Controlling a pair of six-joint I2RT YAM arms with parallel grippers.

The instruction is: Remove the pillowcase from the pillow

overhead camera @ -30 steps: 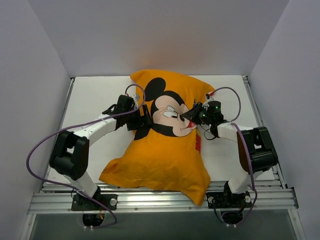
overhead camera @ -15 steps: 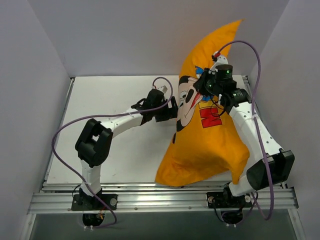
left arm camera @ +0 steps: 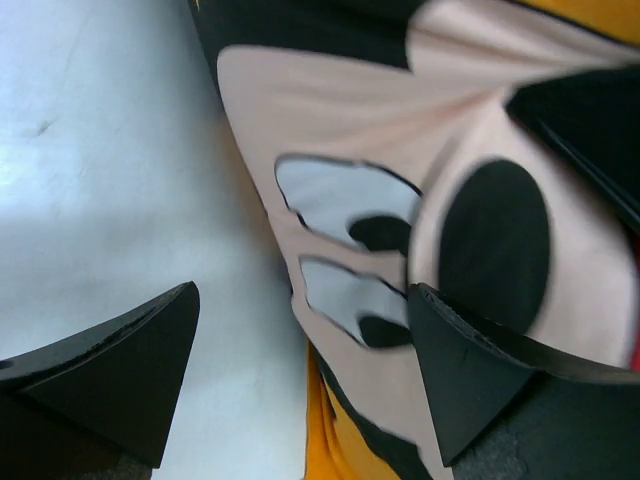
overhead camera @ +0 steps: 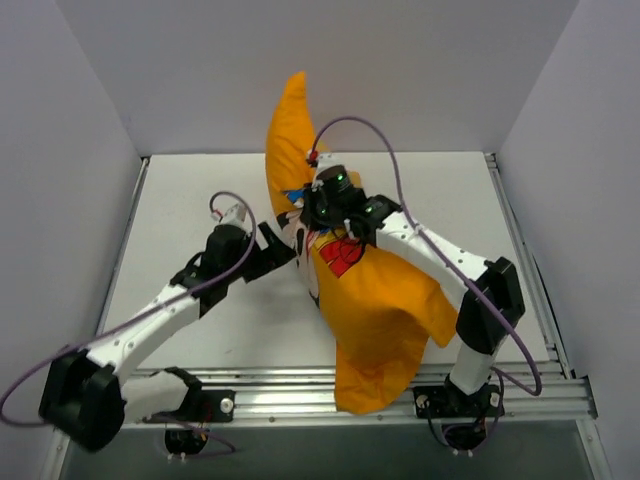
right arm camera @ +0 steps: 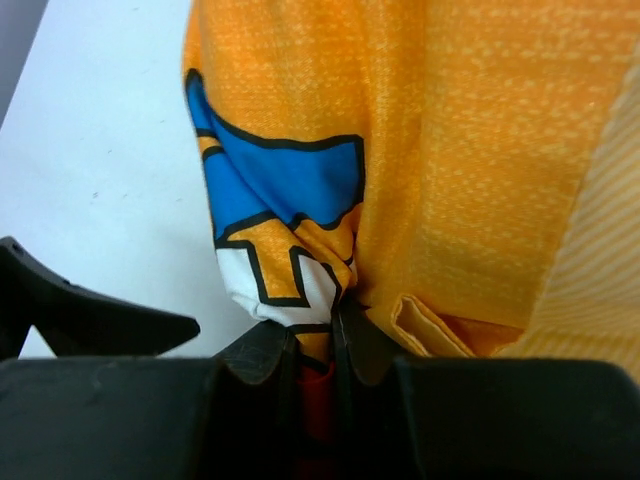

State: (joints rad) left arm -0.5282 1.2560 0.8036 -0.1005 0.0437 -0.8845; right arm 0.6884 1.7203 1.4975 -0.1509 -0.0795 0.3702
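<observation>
Orange-yellow Mickey-print cloth pillowcase (overhead camera: pixel 385 310), upright at frame centre, fold clenched in right gripper (overhead camera: pixel 325 205), left gripper (overhead camera: pixel 281 245) released, spread wide beside the printed face, white tabletop (overhead camera: pixel 180 200) beneath.

I work over a white table (overhead camera: pixel 190 200), matte, under soft, even light. Plain pale grey walls box it in on three sides: a back wall (overhead camera: pixel 320 70), a left wall (overhead camera: pixel 60 200) and a right wall (overhead camera: pixel 585 150). A ribbed aluminium rail (overhead camera: pixel 280 405) runs along its near edge.
</observation>
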